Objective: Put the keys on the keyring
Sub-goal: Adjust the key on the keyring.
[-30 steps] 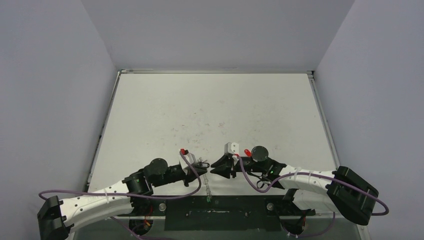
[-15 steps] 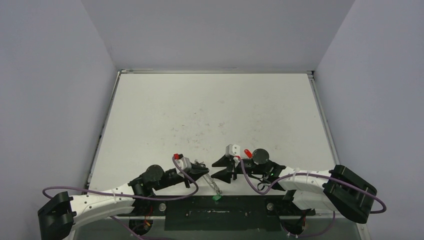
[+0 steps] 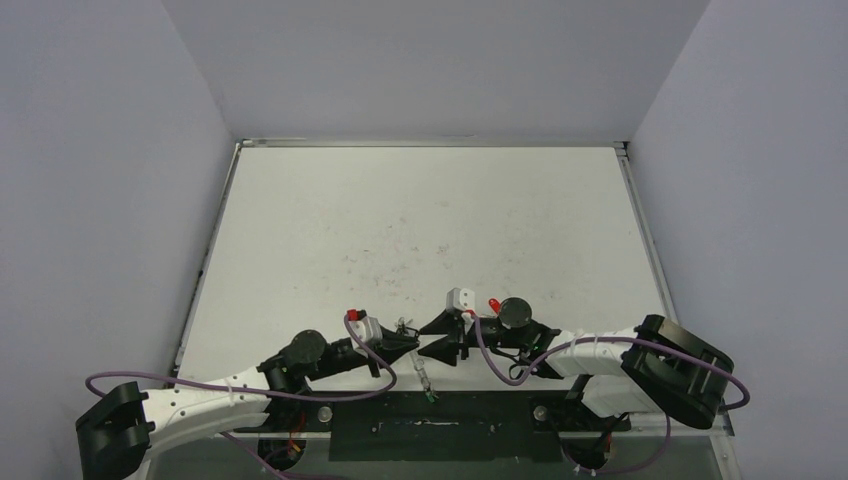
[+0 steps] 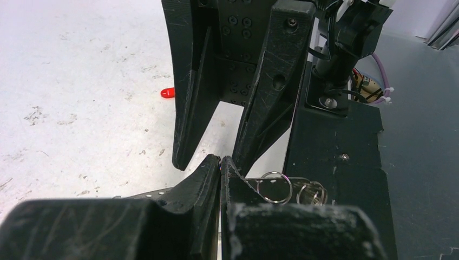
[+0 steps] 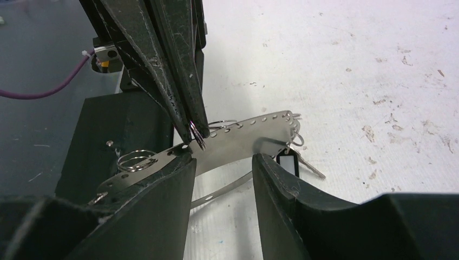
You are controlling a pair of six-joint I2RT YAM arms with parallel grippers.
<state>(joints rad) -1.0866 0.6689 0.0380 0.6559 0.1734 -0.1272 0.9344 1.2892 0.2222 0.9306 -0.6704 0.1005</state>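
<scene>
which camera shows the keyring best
Right wrist: the keyring crosses mid-frame, its perforated band clear up close. Left wrist shows only parts of its band and rings; top external, just a tiny sliver.

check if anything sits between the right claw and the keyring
Nothing visible does. The right claw is open, with the keyring right at its fingertips. The left claw pinches the keyring just beside them, not in between.

Pale grey walls (image 3: 100, 180) box in a white table (image 3: 430, 210), scuffed with dark specks. A thin metal rim (image 3: 430, 143) lines its far edge.
</scene>
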